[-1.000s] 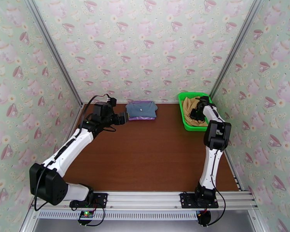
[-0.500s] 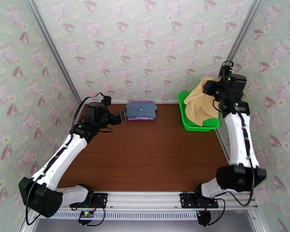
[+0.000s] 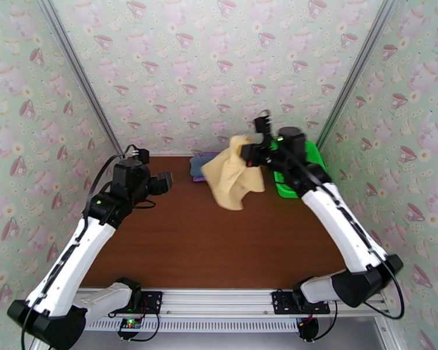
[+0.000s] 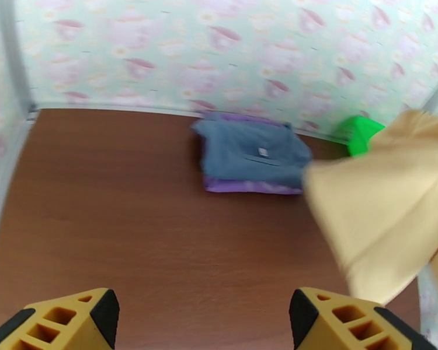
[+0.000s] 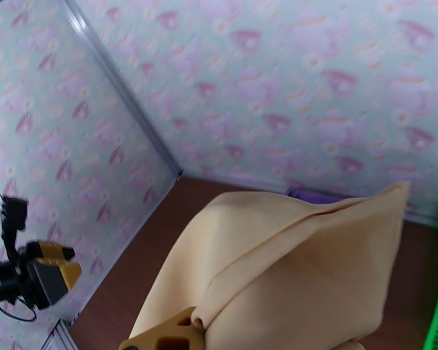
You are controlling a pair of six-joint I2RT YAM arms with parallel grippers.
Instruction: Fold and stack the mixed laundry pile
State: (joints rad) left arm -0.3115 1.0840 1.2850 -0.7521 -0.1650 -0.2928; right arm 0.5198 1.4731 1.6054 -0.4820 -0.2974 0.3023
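The tan shirt [image 3: 233, 181] hangs limp from the right claw [image 3: 249, 154], which is clamped on a bunched fold, over the table's [image 3: 219, 246] far middle beside the blue shirt [image 4: 251, 153] stacked on the purple shirt [image 4: 248, 186]. Soft and light, it looks best taken by its hem corners. The left claw [image 3: 165, 183] hovers with its fingers apart.

Bright, even light w/ faint shadows on worktop [image 3: 219, 246]; top view sharp, wrist views blurred, esp. tan cloth [image 4: 382, 217] at 3 o'clock, wallpaper [image 5: 277, 83] soft.

The tan-yellow garment [image 3: 233, 179] has left the green basket [image 3: 286, 189] — now dangling further left.
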